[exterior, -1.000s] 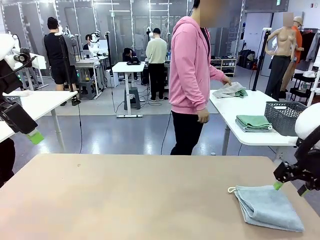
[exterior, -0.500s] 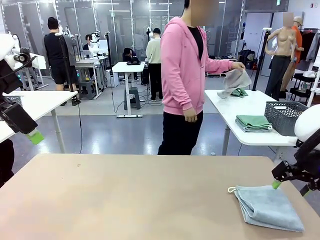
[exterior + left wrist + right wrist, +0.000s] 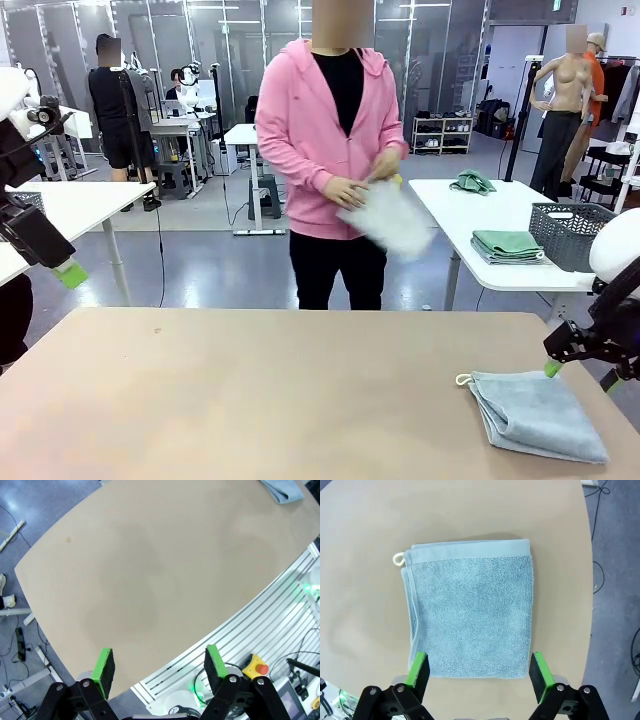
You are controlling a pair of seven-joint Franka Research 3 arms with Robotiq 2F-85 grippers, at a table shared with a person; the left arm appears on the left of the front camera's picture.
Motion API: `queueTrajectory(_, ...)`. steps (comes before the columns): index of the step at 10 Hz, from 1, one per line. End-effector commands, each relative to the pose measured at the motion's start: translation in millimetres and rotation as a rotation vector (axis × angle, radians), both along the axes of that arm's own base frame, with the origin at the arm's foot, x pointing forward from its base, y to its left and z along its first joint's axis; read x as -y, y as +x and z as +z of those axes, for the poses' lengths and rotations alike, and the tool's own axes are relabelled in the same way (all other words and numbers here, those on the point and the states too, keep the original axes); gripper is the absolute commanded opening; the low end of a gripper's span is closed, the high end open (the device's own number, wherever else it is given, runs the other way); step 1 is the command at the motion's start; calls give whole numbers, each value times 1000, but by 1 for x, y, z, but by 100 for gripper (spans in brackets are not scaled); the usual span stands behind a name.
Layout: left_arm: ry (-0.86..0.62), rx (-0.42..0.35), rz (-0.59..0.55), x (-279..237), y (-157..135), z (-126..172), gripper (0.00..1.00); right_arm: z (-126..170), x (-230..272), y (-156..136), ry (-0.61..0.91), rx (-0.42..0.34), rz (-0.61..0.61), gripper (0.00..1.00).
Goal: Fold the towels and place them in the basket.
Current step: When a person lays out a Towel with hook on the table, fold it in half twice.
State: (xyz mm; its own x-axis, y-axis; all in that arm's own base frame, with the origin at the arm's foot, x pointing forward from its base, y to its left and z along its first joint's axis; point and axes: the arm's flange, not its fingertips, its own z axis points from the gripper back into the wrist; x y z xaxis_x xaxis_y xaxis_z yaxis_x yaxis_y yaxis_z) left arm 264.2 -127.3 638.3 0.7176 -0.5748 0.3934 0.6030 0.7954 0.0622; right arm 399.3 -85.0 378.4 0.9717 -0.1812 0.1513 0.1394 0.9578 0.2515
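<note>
Our left gripper (image 3: 159, 666) hangs wide open over the table (image 3: 150, 580), with nothing beneath it. Ahead, the person's hands (image 3: 350, 190) hold the cream-white towel (image 3: 390, 218), well beyond either gripper. Our right gripper (image 3: 479, 674), jaws wide, hovers above the folded blue-grey towel (image 3: 470, 610). Pinching only its top layer could unfold it. The basket (image 3: 570, 235) stands well beyond, on a white table (image 3: 470, 230), perhaps out of reach.

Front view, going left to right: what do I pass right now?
left gripper → white towel that the person holds → folded blue-grey towel
</note>
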Motion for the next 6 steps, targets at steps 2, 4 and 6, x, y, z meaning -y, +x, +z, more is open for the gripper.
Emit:
queueTrajectory(2,-4,1,6,2,1,2,90,-1,2,3,1,-4,16,100)
queueTrajectory(4,-4,1,6,2,1,2,90,11,5,-17,85,-23,36,100)
queueTrajectory(6,-4,1,6,2,1,2,90,94,2,-38,155,3,206,100)
